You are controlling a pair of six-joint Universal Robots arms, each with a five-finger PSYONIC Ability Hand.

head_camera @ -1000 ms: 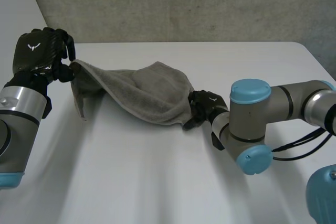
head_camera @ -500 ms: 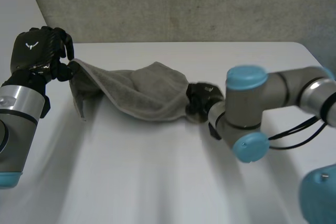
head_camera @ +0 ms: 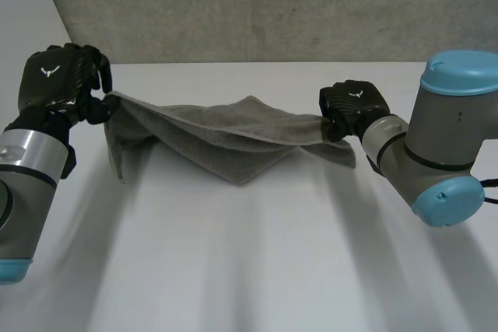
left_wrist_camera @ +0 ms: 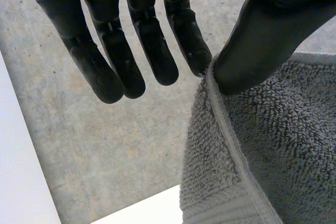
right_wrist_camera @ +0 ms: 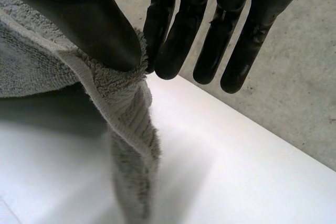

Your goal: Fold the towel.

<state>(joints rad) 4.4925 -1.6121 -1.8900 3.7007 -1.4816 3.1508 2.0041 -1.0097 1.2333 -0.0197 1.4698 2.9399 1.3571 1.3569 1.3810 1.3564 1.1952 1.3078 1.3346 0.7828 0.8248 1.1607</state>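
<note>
The left hand pinches a towel corner between its thumb and nearest finger, the other fingers straight and slightly spread. It holds where it was, above the table's far left corner. The right hand pinches the opposite corner the same way, thumb against one finger and the rest straight. A second ago it sat low near the table's middle with the towel humped beside it; it has since risen and swung out toward the right edge. The towel now hangs stretched between the hands over the far half of the table, its lower fold sagging to a point mid-span and a short end drooping below each hand.
</note>
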